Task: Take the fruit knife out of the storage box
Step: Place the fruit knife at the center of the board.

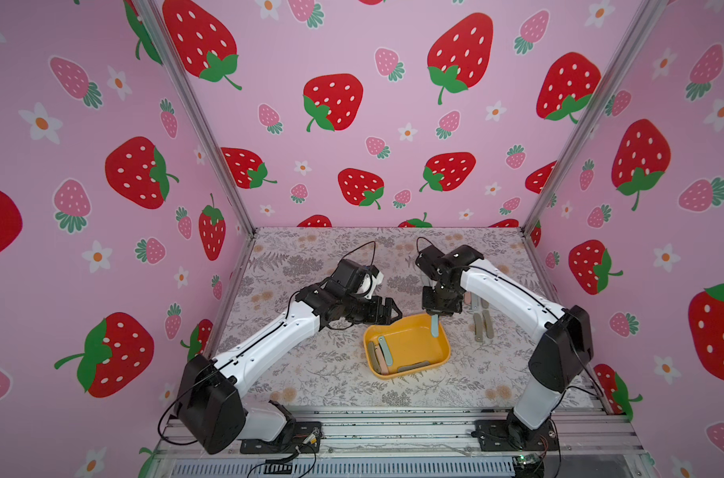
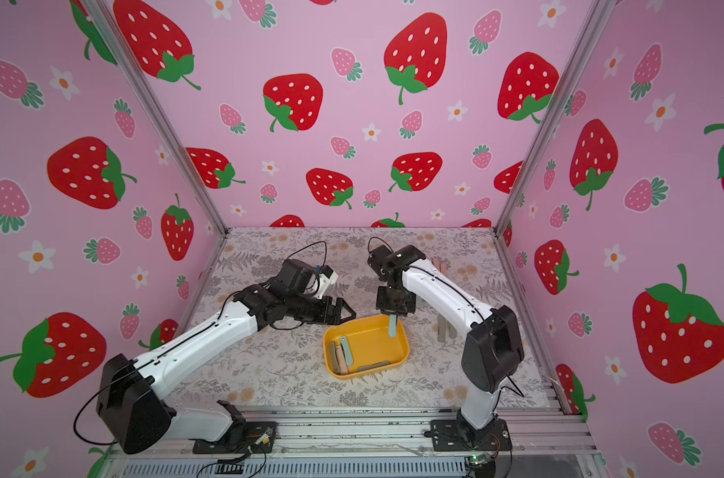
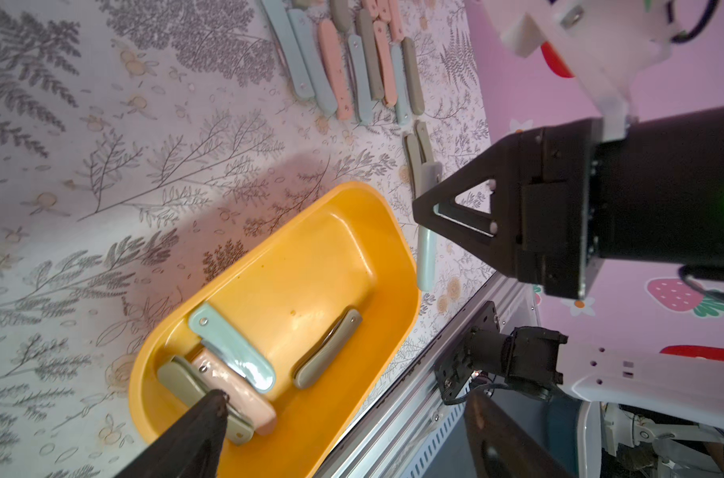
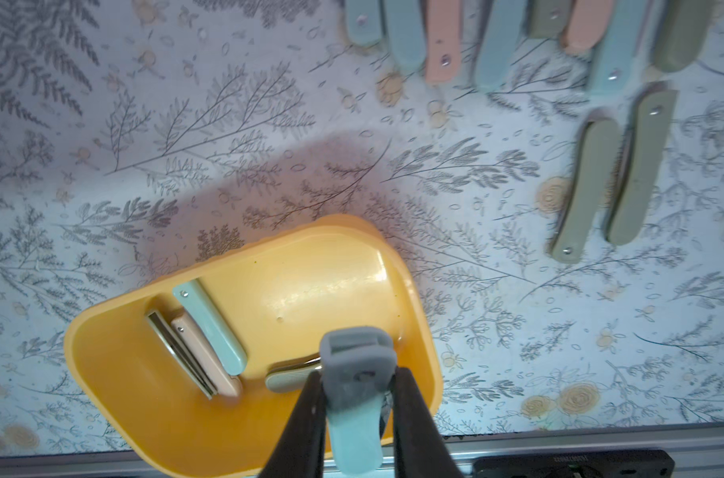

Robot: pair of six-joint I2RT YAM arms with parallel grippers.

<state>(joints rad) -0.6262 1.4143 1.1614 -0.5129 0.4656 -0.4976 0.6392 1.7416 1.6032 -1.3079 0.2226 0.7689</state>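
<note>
The right fingers point(image 4: 414, 414) grip a pale-blue fruit knife point(image 1: 435, 327), which is held level, long axis front to back, over the far right corner of the storage box point(image 1: 412, 339); the left fingers point(image 3: 199, 430) gape wide and empty by the far left corner

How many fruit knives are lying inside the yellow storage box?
4. Three lie together at one end of the storage box: a light-blue knife, a pink knife and an olive knife. A second olive knife lies apart. The right pincer holds a fifth knife, uncounted.
</note>
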